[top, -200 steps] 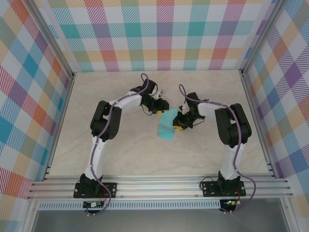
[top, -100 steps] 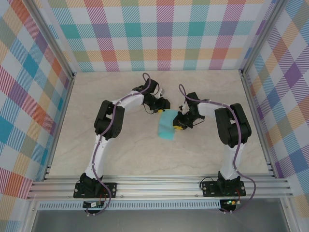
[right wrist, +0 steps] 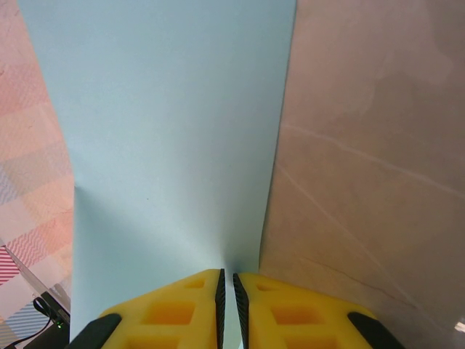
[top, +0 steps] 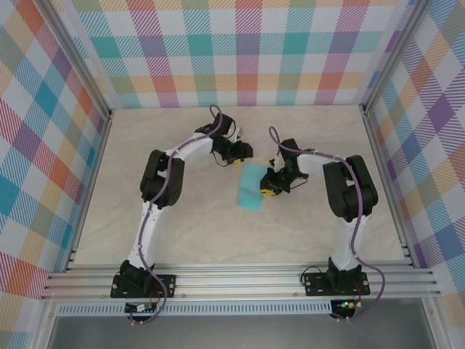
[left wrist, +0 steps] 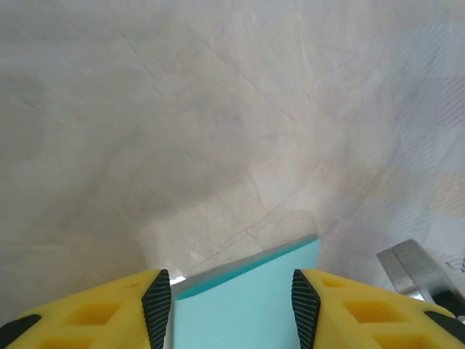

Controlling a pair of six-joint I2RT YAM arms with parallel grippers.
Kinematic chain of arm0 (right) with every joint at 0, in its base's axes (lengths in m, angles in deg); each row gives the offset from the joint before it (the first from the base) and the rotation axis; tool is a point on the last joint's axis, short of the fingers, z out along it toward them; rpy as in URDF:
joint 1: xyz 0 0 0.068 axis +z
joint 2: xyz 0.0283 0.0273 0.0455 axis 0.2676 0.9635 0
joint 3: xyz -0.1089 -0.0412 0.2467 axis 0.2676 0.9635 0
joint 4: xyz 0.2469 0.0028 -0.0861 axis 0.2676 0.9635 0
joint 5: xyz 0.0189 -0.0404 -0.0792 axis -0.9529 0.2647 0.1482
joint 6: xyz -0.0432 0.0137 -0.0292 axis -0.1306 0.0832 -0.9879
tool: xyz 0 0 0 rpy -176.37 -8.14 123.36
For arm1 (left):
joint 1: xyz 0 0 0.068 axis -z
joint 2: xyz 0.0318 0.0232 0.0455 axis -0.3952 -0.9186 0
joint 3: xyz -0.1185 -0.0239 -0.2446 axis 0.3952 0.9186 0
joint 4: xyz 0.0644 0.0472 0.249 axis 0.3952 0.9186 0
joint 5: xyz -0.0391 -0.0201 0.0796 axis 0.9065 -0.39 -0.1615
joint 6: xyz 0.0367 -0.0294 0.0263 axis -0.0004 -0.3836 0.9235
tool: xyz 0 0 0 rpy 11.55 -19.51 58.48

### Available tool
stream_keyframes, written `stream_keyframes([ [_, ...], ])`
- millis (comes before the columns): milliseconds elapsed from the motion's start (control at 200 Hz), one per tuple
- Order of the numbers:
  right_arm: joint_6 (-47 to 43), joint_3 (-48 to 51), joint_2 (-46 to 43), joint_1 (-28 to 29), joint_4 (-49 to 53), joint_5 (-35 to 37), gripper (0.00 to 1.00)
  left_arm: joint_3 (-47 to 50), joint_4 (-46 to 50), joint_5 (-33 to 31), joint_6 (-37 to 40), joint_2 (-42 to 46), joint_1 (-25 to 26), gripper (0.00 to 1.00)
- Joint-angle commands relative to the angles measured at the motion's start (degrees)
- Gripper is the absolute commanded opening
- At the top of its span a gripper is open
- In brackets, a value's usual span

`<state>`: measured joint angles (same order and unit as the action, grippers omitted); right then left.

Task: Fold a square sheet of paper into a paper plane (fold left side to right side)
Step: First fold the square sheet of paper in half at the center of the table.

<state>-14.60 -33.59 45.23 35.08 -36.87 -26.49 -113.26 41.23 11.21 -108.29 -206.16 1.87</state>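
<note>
Top external view is showing one turquoise sheet of paper (top: 251, 187) lying on the table (top: 189, 233) between two arms, its far edge just beside the left gripper (top: 243, 155) and its right edge at the right gripper (top: 269, 190). Left wrist view is adding the detail: the left gripper is standing spread, with the sheet's edge lying between its two yellow fingers (left wrist: 109, 316); whether they are touching it I cannot tell. Right wrist view is showing the right gripper's fingers slightly apart, at the sheet's near edge but not pinching it.
</note>
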Motion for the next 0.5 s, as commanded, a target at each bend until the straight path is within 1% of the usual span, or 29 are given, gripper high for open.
stream_keyframes([
  [0,-1.0,2.3,5.6,0.8,2.3,7.4,0.15,-0.8,2.9,-0.5,1.7,3.8,-1.2,0.51],
  [125,-1.0,2.2,5.5,0.8,2.3,7.4,0.15,5.7,0.1,2.0,1.1,10.3,-1.2,0.51],
  [270,-0.9,2.2,5.5,0.8,2.3,7.5,0.15,17.7,-7.3,6.0,-2.5,17.6,-0.2,0.49],
  [405,-0.9,2.3,5.5,0.8,2.4,7.9,0.15,24.6,-11.1,8.2,-5.6,20.1,2.1,0.48],
  [430,-0.8,2.3,5.5,0.8,2.3,7.9,0.15,25.5,-13.3,8.2,-5.8,20.2,2.6,0.48],
  [495,-0.8,2.4,5.5,0.8,2.4,7.8,0.15,26.2,-13.5,7.5,-5.7,19.7,3.8,0.47],
])
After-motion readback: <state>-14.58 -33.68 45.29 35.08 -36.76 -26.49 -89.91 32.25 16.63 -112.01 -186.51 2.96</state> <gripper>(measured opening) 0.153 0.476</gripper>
